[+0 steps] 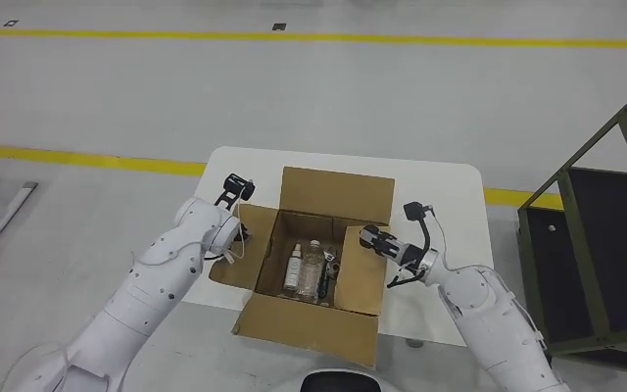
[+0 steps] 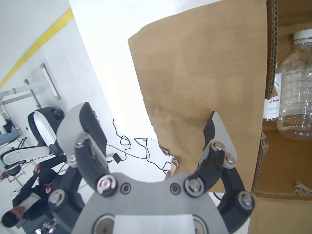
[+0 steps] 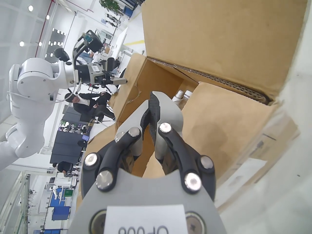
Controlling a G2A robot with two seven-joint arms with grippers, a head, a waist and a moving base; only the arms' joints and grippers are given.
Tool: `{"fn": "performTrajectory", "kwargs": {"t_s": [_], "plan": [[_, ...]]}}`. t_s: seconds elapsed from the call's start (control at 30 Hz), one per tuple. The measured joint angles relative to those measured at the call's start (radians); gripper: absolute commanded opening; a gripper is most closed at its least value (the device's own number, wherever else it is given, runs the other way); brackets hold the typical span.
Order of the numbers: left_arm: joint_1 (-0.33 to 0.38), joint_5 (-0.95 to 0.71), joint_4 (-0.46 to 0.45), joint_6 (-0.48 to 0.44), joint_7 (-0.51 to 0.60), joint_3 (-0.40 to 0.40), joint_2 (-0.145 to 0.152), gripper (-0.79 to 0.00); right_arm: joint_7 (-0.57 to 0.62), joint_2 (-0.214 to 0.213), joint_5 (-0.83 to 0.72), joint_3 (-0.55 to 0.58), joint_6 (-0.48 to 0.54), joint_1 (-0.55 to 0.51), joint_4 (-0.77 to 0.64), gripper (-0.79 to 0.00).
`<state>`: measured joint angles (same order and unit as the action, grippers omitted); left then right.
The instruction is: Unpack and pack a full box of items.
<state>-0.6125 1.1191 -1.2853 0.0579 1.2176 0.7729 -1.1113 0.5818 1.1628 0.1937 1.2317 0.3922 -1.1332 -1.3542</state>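
Left tool [image 2: 148, 113] gapes wide over the left flap [image 2: 199, 69], right tool [image 3: 152, 101] sits pinched shut above the right flap [image 3: 219, 122], and with bottles [image 1: 304, 269] lying in the open box [image 1: 309, 333] on the desk [image 1: 431, 186], unpacking seems just starting: next, drawing the right hand back from the box.

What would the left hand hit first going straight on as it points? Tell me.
Probably the box's folded-out side flap, which lies straight ahead of the open left hand; depth is hard to judge.
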Motion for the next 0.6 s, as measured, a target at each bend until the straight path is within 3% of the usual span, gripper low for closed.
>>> {"fn": "performTrajectory", "kwargs": {"t_s": [0.3, 0.6], "plan": [[-0.007, 0.018, -0.026, -0.003, 0.012, 0.03, -0.005, 0.0, -0.078, -0.022, 0.022, 0.12, -0.017, -0.065, -0.081, -0.785], [-0.027, 0.065, -0.018, -0.019, 0.015, 0.028, -0.013, 0.0, -0.093, -0.05, 0.064, 0.281, -0.124, -0.208, -0.167, -0.785]]}}
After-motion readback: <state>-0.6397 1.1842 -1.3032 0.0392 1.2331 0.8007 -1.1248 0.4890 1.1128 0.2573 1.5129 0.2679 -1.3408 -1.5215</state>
